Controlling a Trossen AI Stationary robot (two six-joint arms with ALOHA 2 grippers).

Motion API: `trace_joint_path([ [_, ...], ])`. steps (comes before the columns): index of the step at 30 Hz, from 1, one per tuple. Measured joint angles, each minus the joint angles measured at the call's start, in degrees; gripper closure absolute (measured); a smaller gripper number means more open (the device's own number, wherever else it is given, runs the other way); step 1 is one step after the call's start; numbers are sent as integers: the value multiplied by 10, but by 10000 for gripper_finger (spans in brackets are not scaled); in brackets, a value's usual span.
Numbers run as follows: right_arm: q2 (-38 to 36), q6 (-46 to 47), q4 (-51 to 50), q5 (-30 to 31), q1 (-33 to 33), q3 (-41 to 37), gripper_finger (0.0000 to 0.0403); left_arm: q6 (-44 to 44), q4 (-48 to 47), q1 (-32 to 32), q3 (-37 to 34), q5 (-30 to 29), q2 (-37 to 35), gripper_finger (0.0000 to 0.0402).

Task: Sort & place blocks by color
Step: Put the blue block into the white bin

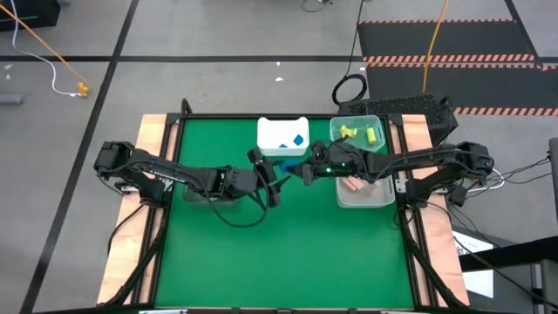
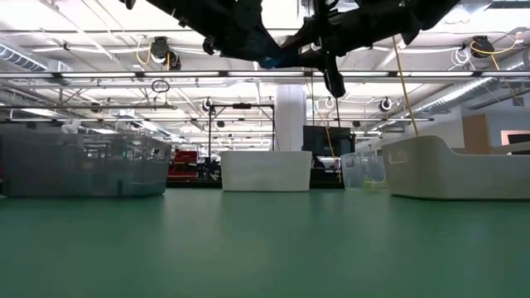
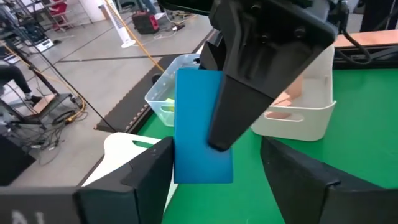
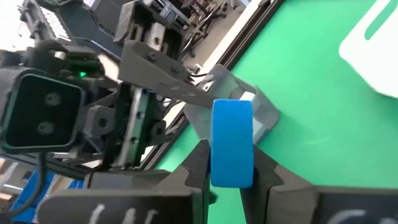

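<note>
Above the middle of the green table (image 1: 288,244), the right gripper (image 4: 231,177) is clamped on a blue block (image 4: 232,143), holding it in the air. The left gripper (image 3: 214,168) meets it there, its fingers (image 3: 146,171) spread apart around the block, just in front of the white bin (image 1: 282,137)

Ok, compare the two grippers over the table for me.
The left gripper is open, its fingers spread wide around the blue block; the right gripper is shut on that block. The left gripper reaches in from the table's left, the right gripper from its right. Both meet raised above the green table.
</note>
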Motion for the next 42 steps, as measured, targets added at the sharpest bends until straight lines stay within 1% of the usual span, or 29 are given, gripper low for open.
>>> trace_joint_path([
  [2,0,-9,-1,-10,-14,0,366,1,0,0,0,-9,0,157],
  [4,0,-16,-2,-25,-33,0,366,-2,0,0,0,-30,0,155],
  [7,0,-28,-10,-32,-65,0,366,-15,0,-1,0,-63,0,153],
  [12,0,-50,-27,-81,-122,0,366,-19,0,0,0,-120,0,152],
  [15,0,-71,-44,-84,-159,0,366,-42,11,0,0,-123,0,152],
  [18,0,-97,-48,-84,-196,0,366,-56,52,-3,0,-123,0,152],
  [22,17,-109,-48,-84,-238,0,366,-30,121,-7,0,-123,0,151],
  [24,34,-109,-43,-86,-249,0,366,-15,170,-7,0,-123,0,151],
  [28,76,-106,0,-113,-255,0,366,1,269,-6,0,-124,0,151],
  [34,109,-90,64,-110,-260,0,360,2,392,-5,0,-127,0,151],
  [39,128,-113,85,-82,-263,0,353,3,410,-5,0,-127,-1,151],
  [42,136,-122,94,-83,-261,0,333,7,411,-5,0,-127,-1,151],
])
